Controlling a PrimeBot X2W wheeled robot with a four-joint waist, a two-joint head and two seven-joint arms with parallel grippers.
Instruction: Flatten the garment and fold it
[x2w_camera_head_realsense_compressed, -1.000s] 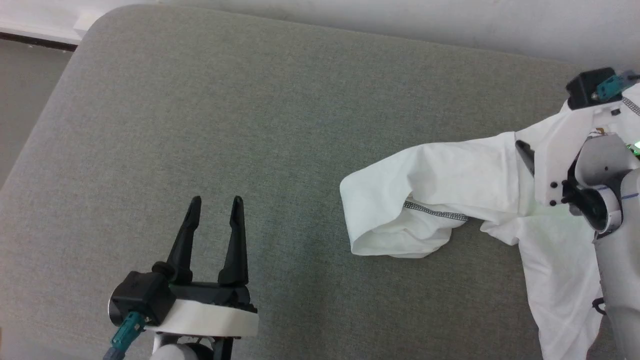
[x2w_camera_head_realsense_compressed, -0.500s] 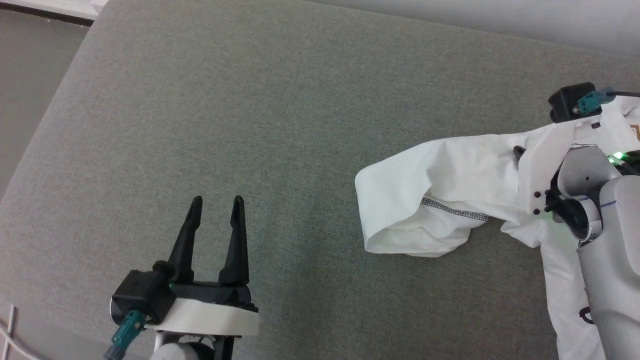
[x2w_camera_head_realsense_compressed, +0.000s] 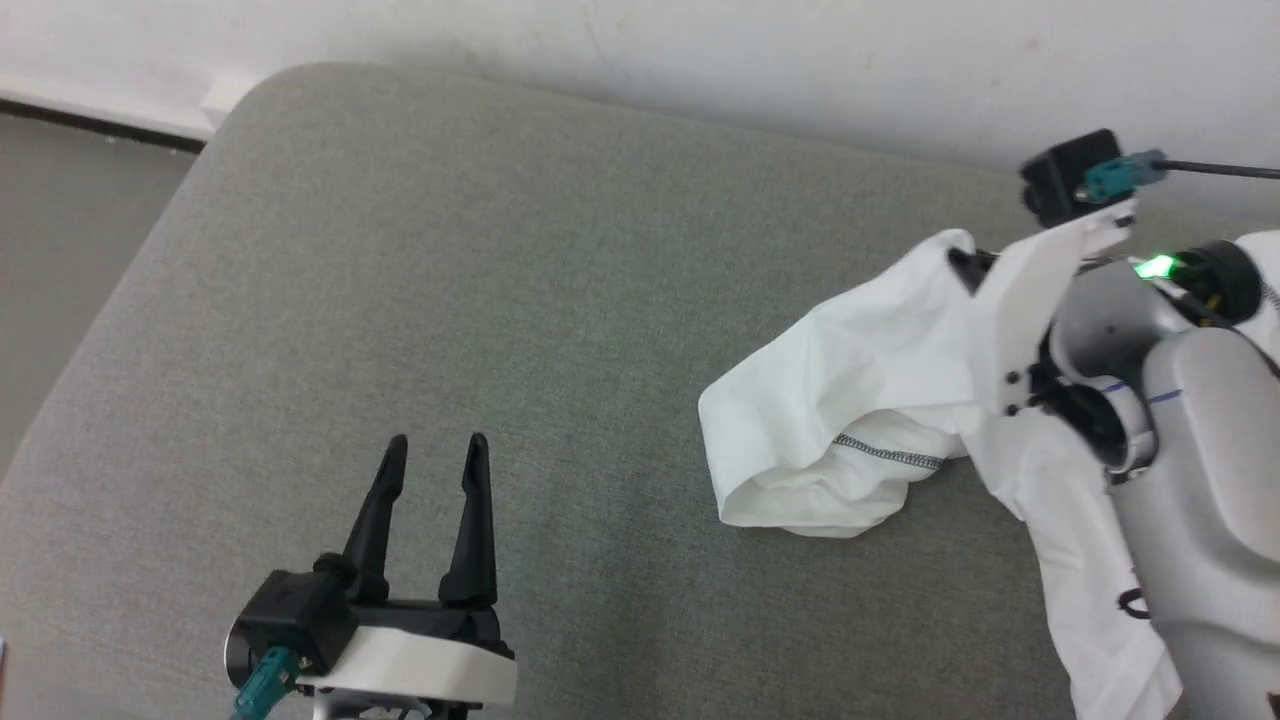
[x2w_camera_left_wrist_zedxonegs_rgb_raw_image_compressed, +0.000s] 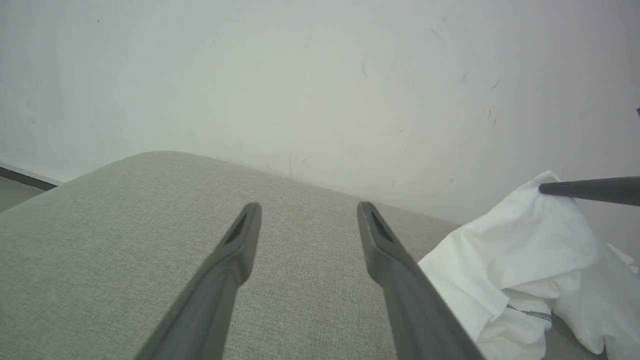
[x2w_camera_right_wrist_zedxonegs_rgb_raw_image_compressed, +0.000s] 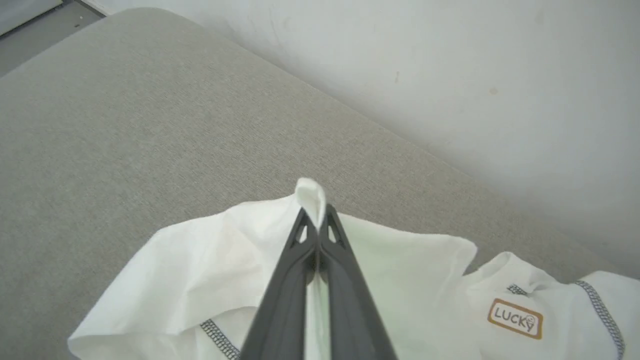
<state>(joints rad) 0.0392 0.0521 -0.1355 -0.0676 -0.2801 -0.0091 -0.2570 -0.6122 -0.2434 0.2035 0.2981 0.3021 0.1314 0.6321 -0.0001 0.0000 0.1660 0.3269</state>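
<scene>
White garment (x2w_camera_head_realsense_compressed: 860, 390) bunched at the right of the frame on a grey padded surface (x2w_camera_head_realsense_compressed: 450, 250), with a raised fold clamped in the jaws of the right gripper (x2w_camera_right_wrist_zedxonegs_rgb_raw_image_compressed: 316, 212). Left gripper (x2w_camera_head_realsense_compressed: 432, 450), lower left, has its jaws apart and empty over bare surface. Pale wall (x2w_camera_head_realsense_compressed: 700, 60) borders the far edge; floor (x2w_camera_head_realsense_compressed: 60, 220) lies beyond the rounded corner, upper left

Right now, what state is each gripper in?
Left gripper: open, holding nothing.
Right gripper: closed, pinching a raised fold of the shirt.
</scene>
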